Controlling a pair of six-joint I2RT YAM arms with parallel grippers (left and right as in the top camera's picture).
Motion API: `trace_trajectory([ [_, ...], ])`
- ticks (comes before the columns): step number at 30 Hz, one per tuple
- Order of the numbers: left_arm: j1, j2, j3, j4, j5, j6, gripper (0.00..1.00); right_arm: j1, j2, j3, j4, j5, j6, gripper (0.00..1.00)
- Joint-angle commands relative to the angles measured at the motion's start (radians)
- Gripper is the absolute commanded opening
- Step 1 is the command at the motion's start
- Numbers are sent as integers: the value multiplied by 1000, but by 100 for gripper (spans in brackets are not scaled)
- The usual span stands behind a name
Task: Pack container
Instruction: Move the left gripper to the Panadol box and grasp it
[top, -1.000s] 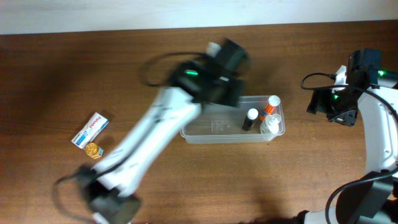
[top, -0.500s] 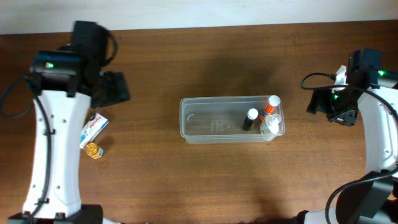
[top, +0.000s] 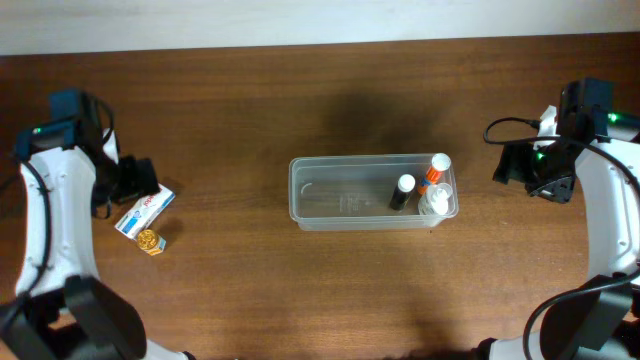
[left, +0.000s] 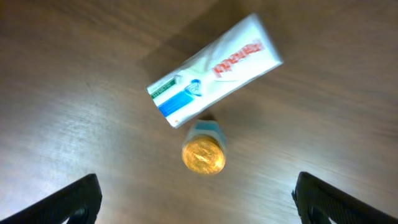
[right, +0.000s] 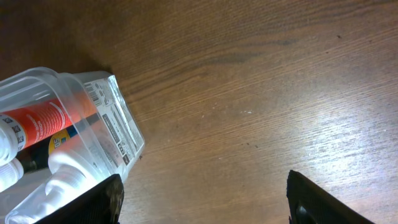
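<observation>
In the right wrist view the container (right: 115, 134) is cut off at the lower left, its contents smeared through the plastic. Overhead it lies centre-right on the bench (top: 300, 300). We see the left claw (left: 196, 193) and right claw (right: 204, 193) both spread wide, empty. The left arm has swung from the container to the frame's left, over the white box and gold-capped bottle (left: 203, 155).

white links (top: 35, 230), black joints (top: 105, 320) — green leds (top: 612, 118)
</observation>
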Motion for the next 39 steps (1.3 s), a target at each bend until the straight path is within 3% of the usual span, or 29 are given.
trace_trajectory([
  [1, 42, 83, -33, 47, 38, 105, 99, -5, -2, 0, -3, -6, 3, 76],
  [7, 39, 217, -33, 121, 36, 194, 100, -5, -2, 0, -3, -6, 2, 76],
  [22, 26, 376, -33, 251, 35, 211, 97, -5, -2, 0, -3, -5, 2, 76],
  [24, 26, 380, -33, 248, 39, 192, 93, -6, -2, 0, -3, -5, 2, 76],
  [25, 26, 380, -33, 245, 39, 186, 83, -5, -2, 0, -3, -5, 2, 76],
  [31, 26, 380, -32, 233, 37, 186, 52, -6, -2, 0, -3, -5, 2, 76],
  [35, 26, 379, -32, 230, 37, 186, 44, -6, -2, 0, -6, -5, 2, 76],
  [39, 26, 379, -18, 219, 30, 186, 43, -5, -2, 0, -6, -5, 2, 76],
])
